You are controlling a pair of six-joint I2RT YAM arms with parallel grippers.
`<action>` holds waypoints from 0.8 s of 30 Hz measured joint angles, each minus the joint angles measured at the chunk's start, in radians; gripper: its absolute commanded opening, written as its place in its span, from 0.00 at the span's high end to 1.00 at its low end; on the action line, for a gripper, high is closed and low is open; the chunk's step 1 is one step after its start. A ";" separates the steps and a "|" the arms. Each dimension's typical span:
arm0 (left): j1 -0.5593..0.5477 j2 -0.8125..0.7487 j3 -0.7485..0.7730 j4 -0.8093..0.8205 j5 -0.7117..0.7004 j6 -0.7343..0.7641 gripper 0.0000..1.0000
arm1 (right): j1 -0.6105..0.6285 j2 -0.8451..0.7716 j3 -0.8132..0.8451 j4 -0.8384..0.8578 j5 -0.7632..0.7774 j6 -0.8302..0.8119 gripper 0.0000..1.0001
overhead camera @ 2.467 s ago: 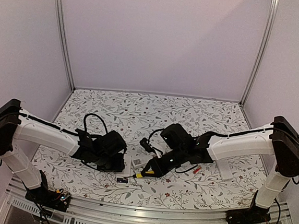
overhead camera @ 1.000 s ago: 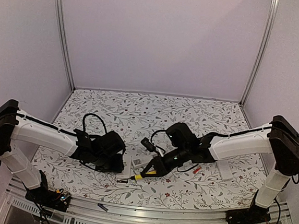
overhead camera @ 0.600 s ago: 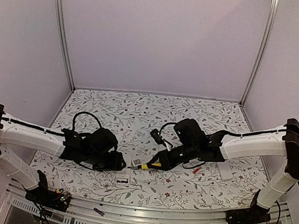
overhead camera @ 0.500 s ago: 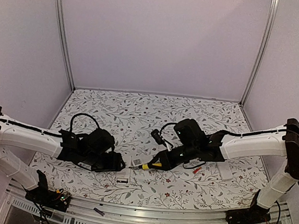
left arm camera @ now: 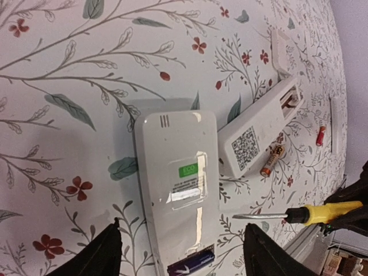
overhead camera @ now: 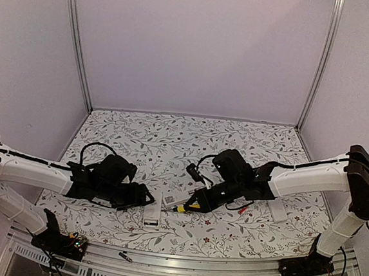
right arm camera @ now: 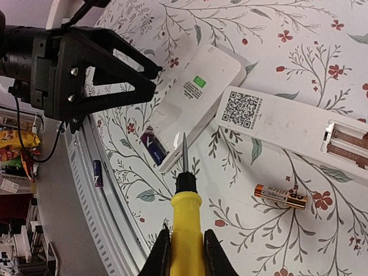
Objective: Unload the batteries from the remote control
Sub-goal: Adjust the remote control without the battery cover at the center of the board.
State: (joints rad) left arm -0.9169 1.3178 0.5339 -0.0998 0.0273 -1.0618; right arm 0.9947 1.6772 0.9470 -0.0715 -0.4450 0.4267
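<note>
A white remote (left arm camera: 175,172) lies back up on the table, with one dark blue battery (left arm camera: 192,265) in its open end; it also shows in the right wrist view (right arm camera: 195,95) and the top view (overhead camera: 152,214). My left gripper (left arm camera: 183,244) is open, one finger on each side of that end, not touching it. My right gripper (right arm camera: 184,233) is shut on the yellow-handled screwdriver (right arm camera: 184,204), its tip just off the remote's open end beside the dark battery (right arm camera: 152,146). An orange-and-black battery (right arm camera: 280,196) lies loose on the table. A red battery (left arm camera: 321,136) lies farther right.
A second white remote (right arm camera: 287,123) with a QR label lies beside the first, its compartment open. A dark battery (right arm camera: 96,172) lies on the front rail, also in the top view (overhead camera: 124,257). A white cover (overhead camera: 278,211) lies at the right.
My left arm has drawn back to the left and risen a little. A dark battery has appeared on the front rail. My right gripper, still holding the screwdriver, has shifted a little near the remote.
</note>
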 measured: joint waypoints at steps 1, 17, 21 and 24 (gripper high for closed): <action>0.010 0.001 0.000 0.008 0.005 0.006 0.27 | 0.000 0.002 0.000 0.000 0.000 0.001 1.00; 0.056 0.184 0.075 0.062 0.057 0.153 0.31 | 0.000 0.002 -0.010 0.005 0.029 0.024 1.00; 0.058 0.218 0.093 0.094 0.081 0.191 0.32 | 0.000 -0.004 -0.018 0.005 0.039 0.027 1.00; 0.060 0.253 0.121 0.104 0.098 0.229 0.32 | 0.000 -0.005 -0.019 0.005 0.045 0.027 1.00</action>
State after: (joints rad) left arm -0.8570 1.5703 0.6548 0.0040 0.1257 -0.8333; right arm 0.9947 1.6726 0.9279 -0.0669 -0.4004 0.4538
